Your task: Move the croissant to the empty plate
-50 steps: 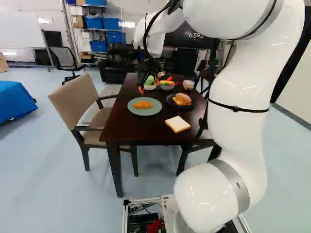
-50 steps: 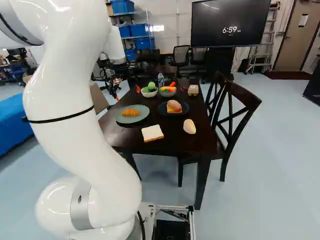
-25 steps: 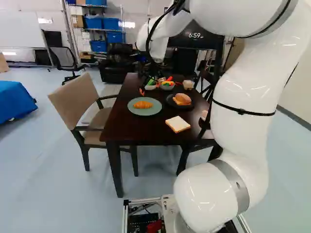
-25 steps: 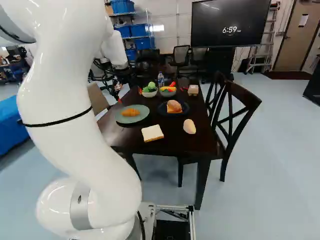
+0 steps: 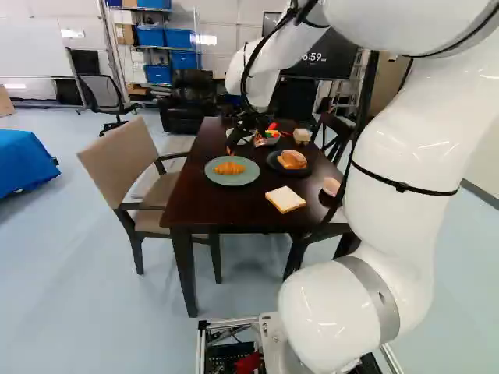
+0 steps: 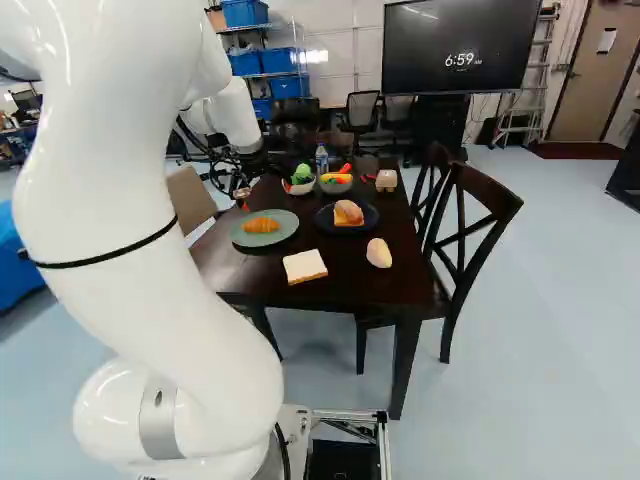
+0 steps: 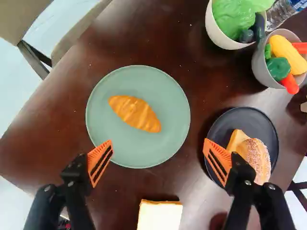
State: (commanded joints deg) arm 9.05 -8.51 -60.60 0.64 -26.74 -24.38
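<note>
Two fingers of the black gripper (image 5: 244, 142) stand wide apart, nothing held between their orange pads (image 7: 100, 162). It hangs above the far part of the dark brown wooden table (image 7: 57, 110).

The golden-brown croissant (image 7: 135, 114) lies on the round, sage-green plate (image 7: 163, 143), touching neither finger; in the wrist view it shows ahead of the gap between them. One pad overlaps that plate's rim from this angle, and the other overlaps the round, black plate (image 7: 219, 128) just beside it. The black plate holds a rounded brown bun (image 7: 257, 158) leaning against a piece of toasted bread (image 7: 237, 139).

A square, white bread slice with a brown crust (image 7: 159, 218) lies directly on the table, nearer the base than both plates. Close by, toward the dark chair with a crossed back (image 6: 465, 240), is a pale, rounded piece of food (image 6: 379, 253). Beyond the plates sit an off-white bowl with green vegetables (image 7: 217, 36) and a grey bowl with yellow, red and green ones (image 7: 260, 67), beside a clear plastic bottle (image 7: 280, 13).
</note>
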